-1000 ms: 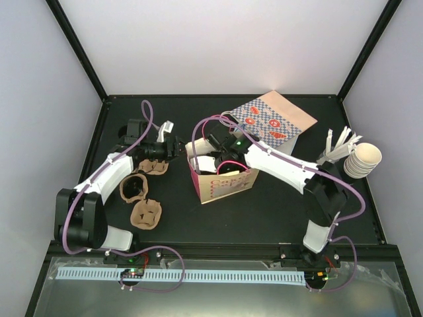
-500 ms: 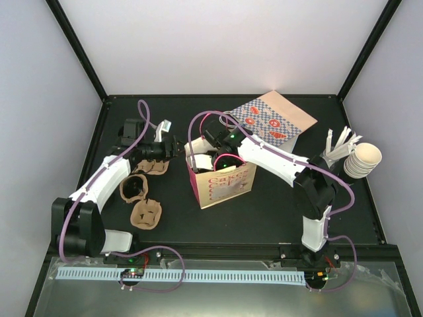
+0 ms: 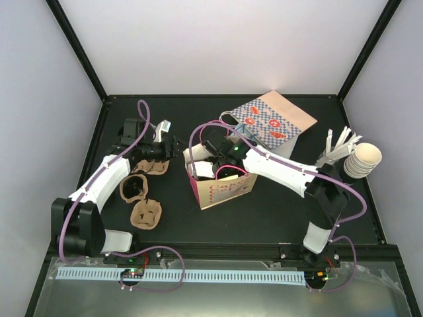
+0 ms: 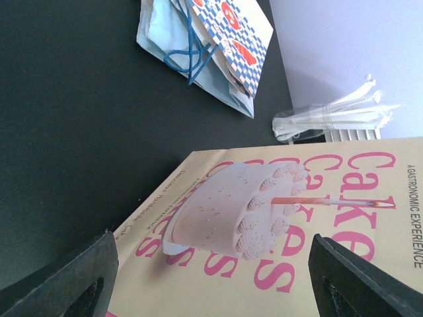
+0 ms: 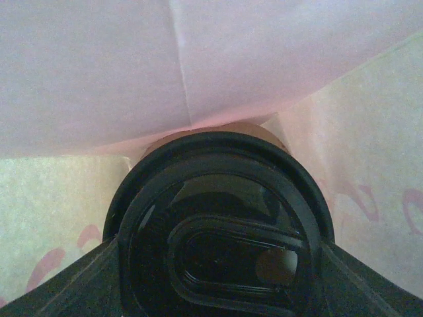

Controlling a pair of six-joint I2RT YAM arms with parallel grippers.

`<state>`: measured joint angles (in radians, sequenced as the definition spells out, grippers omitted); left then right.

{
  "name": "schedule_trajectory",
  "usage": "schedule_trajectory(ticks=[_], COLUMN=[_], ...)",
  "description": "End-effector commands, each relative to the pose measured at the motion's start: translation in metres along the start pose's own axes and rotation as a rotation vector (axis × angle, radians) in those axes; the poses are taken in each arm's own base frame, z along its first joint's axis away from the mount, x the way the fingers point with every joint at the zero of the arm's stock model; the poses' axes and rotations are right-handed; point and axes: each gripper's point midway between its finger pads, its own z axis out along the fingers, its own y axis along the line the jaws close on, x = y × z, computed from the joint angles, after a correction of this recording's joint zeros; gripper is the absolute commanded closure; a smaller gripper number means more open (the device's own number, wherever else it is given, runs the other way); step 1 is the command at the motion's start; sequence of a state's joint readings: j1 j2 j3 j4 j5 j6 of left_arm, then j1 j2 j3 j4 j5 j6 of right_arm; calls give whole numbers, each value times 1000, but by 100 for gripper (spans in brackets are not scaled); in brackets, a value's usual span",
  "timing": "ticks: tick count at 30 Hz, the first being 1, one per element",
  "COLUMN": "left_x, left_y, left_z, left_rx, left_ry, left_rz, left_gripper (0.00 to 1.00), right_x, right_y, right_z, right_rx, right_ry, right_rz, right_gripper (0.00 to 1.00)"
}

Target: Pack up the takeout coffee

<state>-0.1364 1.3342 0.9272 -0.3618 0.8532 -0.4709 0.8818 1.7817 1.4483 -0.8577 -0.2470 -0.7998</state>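
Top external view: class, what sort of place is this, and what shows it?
Likely a robot test cell staged for café packing: black table walled by white panels, two arms bolted at its edge, a Cakes bag, pulp cup carriers and stacked paper cups.

From above I get bright, even light: the white walls (image 3: 225, 46) are close to washed out, the black table (image 3: 277, 205) swallows detail, and the shadows are faint and soft. The left wrist view is crisp and daylight-bright. The print on the paper bag (image 4: 370, 264) reads sharply, while the left fingers (image 4: 66, 277) are dark, featureless wedges in the lower corners. The right wrist view is dim and tinted pink by light coming through the bag's paper. There the coffee cup (image 5: 218, 191) sits so near the lens that its black lid is soft, with a dull sheen on the rim, and the right fingers (image 5: 53, 290) are lost in murk.
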Motion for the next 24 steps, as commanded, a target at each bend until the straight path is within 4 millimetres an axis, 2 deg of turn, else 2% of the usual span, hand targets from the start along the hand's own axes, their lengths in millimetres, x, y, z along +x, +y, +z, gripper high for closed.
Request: schedule_trajectory(ticks=[1,6,9,16,21,24], left_x=[-11,-11,-11,-11,-14,-14], left_y=[-12,-13,-14,-14,-20,-22], left_z=[-10,-11,-12,-15,-25,-27], left_rx=[-1,0,-2,-17,-41,-45], left_ry=[-39,-36,-41,-48,-82,-90], left_rz=[51,51,55,57,93,101], left_gripper=[18,18,18,19,18,18], right_x=[64,46,46,49,56,59], right_y=[39,42,38,36,27,33], right_z=[32,21,21,20,22,24], right_rx=[-135,-266,-281,-252,-96,-109], right_ry=[241,152,172,194,237,249], right_rz=[59,106,117,120,67,72], right_gripper=[48,47,47,46,45,44])
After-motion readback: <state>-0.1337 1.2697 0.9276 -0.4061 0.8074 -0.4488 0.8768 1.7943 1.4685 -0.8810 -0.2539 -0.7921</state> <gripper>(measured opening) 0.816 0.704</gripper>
